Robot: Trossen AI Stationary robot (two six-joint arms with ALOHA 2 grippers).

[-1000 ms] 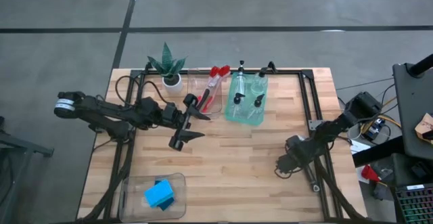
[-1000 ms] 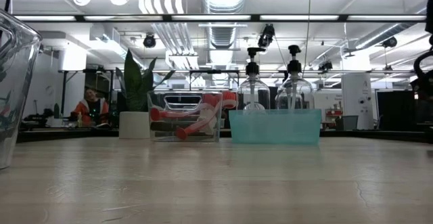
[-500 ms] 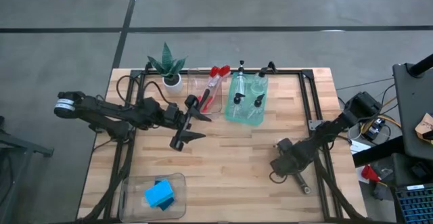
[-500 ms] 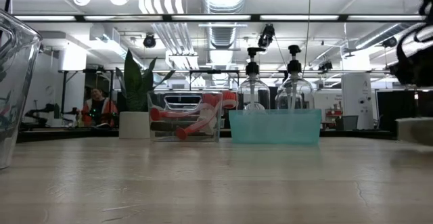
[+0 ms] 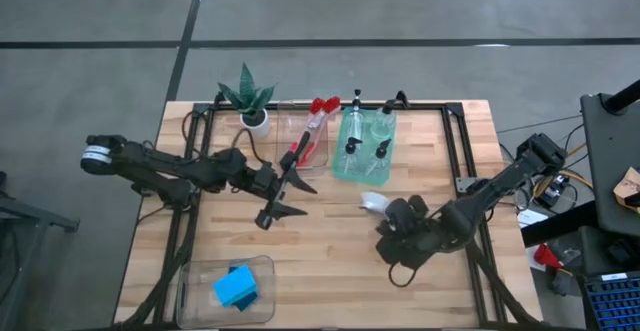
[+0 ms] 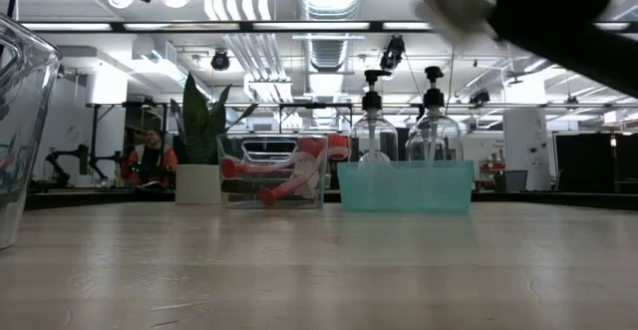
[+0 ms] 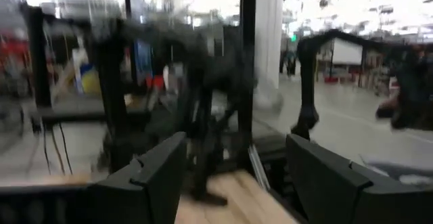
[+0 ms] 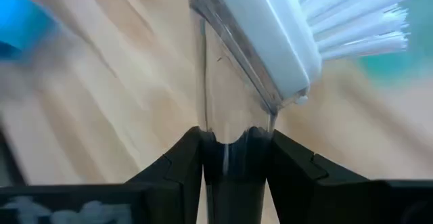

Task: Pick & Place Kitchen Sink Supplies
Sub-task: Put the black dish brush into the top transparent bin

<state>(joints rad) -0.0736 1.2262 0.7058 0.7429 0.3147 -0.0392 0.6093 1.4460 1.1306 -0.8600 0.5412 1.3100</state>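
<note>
A dish brush with a white head and white bristles is up in the air over the table's middle, with my right gripper shut on it. Its head shows pale beside the gripper; the low view shows it blurred at the top. My left gripper hangs open and holds nothing, in front of a clear bin of red brushes. Clear bottles with black tops stand in a green bin. Blue sponges lie in a clear bin at the near left. My right gripper pinches the brush's handle between its two fingers, a short way behind the head. The handle runs out forward between the fingers, roughly along them, with the head beyond the fingertips. The fingers slant downward. The brush is lifted clear of the table.
A small potted plant stands at the far left, next to the clear bin. A black frame runs around the far and right parts of the table. Bare wood lies between the grippers and the near edge.
My right gripper has risen from the table near its right edge and gone toward the middle, turning as it went. The brush, which lay on the wood there, is now lifted clear. My left gripper has tipped down a little.
</note>
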